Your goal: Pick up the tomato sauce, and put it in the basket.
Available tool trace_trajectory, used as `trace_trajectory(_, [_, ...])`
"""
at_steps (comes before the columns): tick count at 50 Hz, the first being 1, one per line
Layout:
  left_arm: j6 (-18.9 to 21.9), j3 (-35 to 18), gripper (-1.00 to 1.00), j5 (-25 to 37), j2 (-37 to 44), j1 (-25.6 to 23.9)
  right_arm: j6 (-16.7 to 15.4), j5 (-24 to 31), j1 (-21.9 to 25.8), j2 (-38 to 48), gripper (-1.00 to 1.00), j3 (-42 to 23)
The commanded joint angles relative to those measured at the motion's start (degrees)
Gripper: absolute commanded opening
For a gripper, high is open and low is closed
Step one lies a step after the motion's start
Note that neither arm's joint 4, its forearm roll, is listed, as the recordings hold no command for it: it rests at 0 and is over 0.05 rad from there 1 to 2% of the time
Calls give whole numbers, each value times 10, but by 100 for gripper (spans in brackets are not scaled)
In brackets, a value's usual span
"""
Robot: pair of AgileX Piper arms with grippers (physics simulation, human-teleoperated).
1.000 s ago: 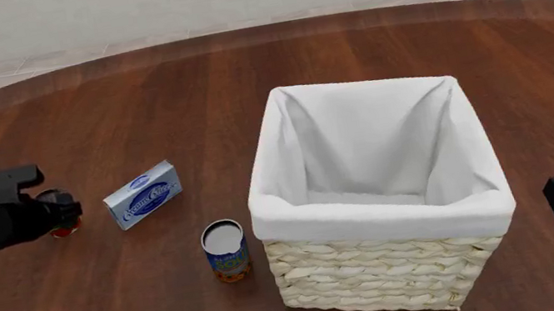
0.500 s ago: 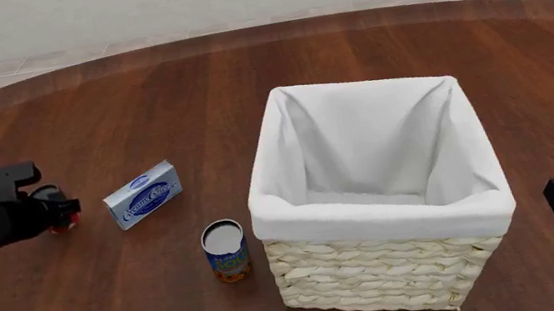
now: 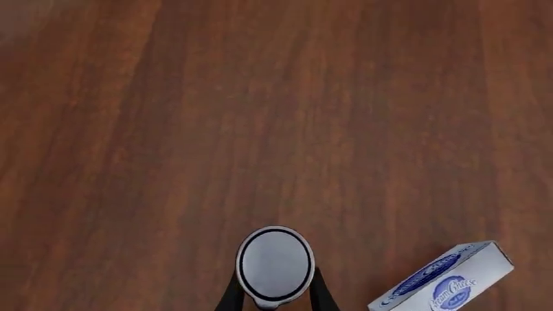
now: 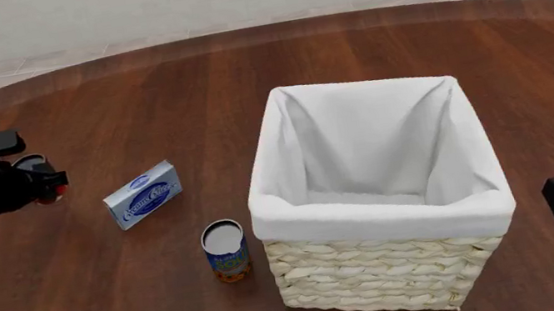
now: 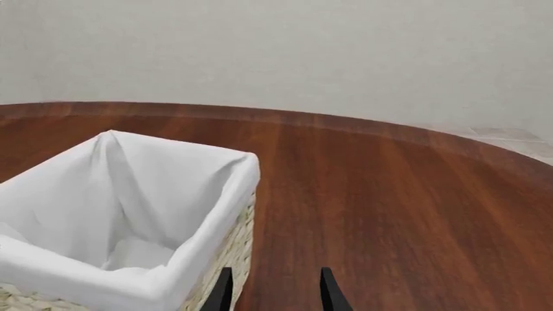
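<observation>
While left gripper (image 4: pixel 48 187) clamps the sauce (image 3: pixel 274 264) clear of the counter (image 4: pixel 130 87), right gripper (image 5: pixel 273 290) sits open beside basket (image 4: pixel 387 272).

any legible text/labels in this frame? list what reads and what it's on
"Cream Cheese": script on the blue-and-white box, legible only roughly in both views.
Blue and orange can: label print too small and blurred to read.
Tomato sauce in the left gripper: only its plain grey top shows, label hidden.
Basket: no text.
</observation>
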Motion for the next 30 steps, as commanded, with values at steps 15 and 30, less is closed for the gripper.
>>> trace_trajectory(15, [-5,-82,-100,112,-114,-82,1,12,3,-16,100,0])
trace_trajectory(30, [-12,-151,-100,166,-146,-176,0,30,5,-34,100,0])
